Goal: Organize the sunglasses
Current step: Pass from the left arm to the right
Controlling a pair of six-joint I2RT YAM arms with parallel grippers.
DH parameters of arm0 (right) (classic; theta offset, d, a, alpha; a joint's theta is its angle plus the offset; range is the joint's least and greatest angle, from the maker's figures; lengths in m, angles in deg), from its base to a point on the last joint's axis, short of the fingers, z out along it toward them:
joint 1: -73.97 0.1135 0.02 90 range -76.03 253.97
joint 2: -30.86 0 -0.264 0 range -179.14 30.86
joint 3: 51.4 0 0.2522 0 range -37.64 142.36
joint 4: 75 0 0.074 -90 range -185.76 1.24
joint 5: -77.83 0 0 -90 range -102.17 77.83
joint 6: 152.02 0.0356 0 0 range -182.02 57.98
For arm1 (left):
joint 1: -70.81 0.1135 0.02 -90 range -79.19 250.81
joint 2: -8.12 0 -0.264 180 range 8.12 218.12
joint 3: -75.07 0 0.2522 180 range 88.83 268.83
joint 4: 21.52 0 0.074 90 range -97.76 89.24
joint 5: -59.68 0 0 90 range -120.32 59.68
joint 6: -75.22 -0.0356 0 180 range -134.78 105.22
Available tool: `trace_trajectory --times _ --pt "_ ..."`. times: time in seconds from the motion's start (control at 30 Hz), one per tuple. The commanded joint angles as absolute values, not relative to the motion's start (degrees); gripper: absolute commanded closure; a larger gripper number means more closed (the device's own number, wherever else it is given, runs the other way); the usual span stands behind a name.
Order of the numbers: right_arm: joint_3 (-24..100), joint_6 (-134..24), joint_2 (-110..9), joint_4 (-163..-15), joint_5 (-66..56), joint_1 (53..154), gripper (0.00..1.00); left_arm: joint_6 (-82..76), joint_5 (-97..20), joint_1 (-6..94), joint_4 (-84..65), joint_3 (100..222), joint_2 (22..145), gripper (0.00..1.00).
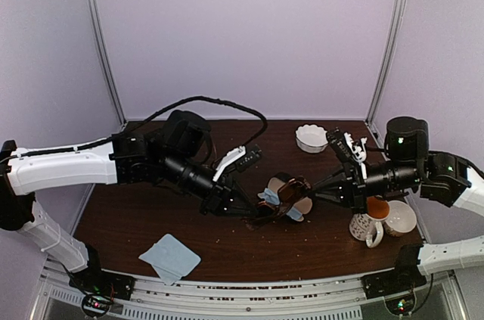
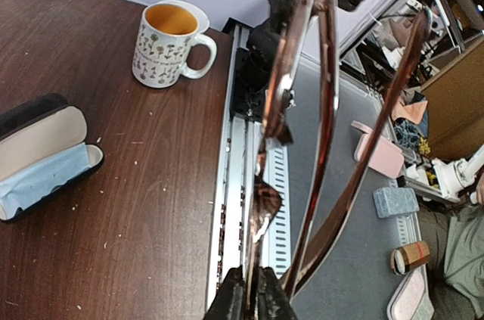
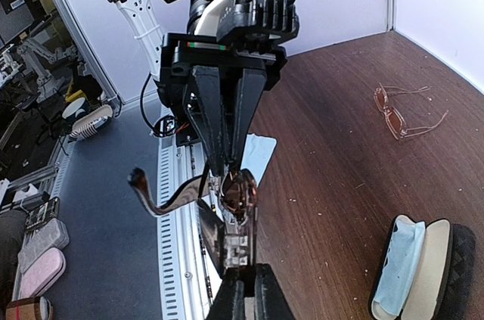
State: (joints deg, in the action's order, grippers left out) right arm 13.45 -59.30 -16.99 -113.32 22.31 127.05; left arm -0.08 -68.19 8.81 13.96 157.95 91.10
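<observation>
From above, we see the two arms meet over the middle of the dark wooden table point(image 1: 136, 222). The left gripper point(image 1: 265, 209) and the right gripper point(image 1: 311, 186) face each other tip to tip. A pair of dark brown sunglasses point(image 1: 290, 190) hangs between them, reached by both. From this far off we cannot tell how either pair of jaws stands. Just under the held pair lies a black oblong glasses case point(image 1: 304, 204), open, with cream lining and a pale blue wiping cloth point(image 1: 268, 197) in it. A floral ceramic mug point(image 1: 365, 227) and a plain white cup point(image 1: 401, 217) stand near the right gripper's wrist, on its near side. A small white scalloped bowl point(image 1: 311, 138) sits on its far side. A light-blue square cloth point(image 1: 170, 257) lies well apart from the left gripper, by the near edge.

In the left wrist view, we look along our own fingers point(image 2: 233, 301). They are starting to open at the edge of the dark brown sunglasses point(image 2: 281, 97), which rise straight away from the tips to the right gripper at the top of the frame. The floral ceramic mug point(image 2: 166, 51) stands ahead and to the left, and the open case point(image 2: 34, 138) lies to the left on the table.

In the right wrist view, the right gripper point(image 3: 243, 297) is clamped on the same sunglasses point(image 3: 238, 199), with one temple sticking out to the left. The left gripper point(image 3: 225, 169) is letting go of them at the opposite end. To the right of the tips lies the open case point(image 3: 435, 259). Farther off on that side, a pair of reddish wire-framed glasses point(image 3: 399, 112) rests flat on the table.
</observation>
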Motion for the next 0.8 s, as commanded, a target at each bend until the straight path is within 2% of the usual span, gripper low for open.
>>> trace_trajectory --times 0.0,0.1,0.27,0.37,0.47,0.77 --pt "12.07 -60.22 -16.47 -111.72 20.84 127.43 1.0 -0.11 -65.66 8.41 13.08 159.01 91.41 0.85" --pt "11.55 -60.09 -16.13 -111.26 20.63 127.44 1.0 -0.4 -63.99 8.41 13.47 158.84 90.82 0.76" --pt "10.57 -59.74 -15.68 -110.18 20.13 127.46 1.0 -0.82 -62.51 8.49 13.81 158.7 90.43 0.71" --pt "10.11 -59.6 -15.54 -110.22 19.74 127.41 1.0 -0.89 -59.22 8.49 13.58 158.19 89.49 0.65" --pt "9.4 -59.2 -15.28 -110.28 19.36 127.43 1.0 -0.9 -52.94 8.47 12.67 156.58 86.83 0.54" --pt "4.53 -55.11 -11.51 -106.53 14.61 127.48 1.0 -0.69 -36.41 8.49 10.25 150.33 79.68 0.11"
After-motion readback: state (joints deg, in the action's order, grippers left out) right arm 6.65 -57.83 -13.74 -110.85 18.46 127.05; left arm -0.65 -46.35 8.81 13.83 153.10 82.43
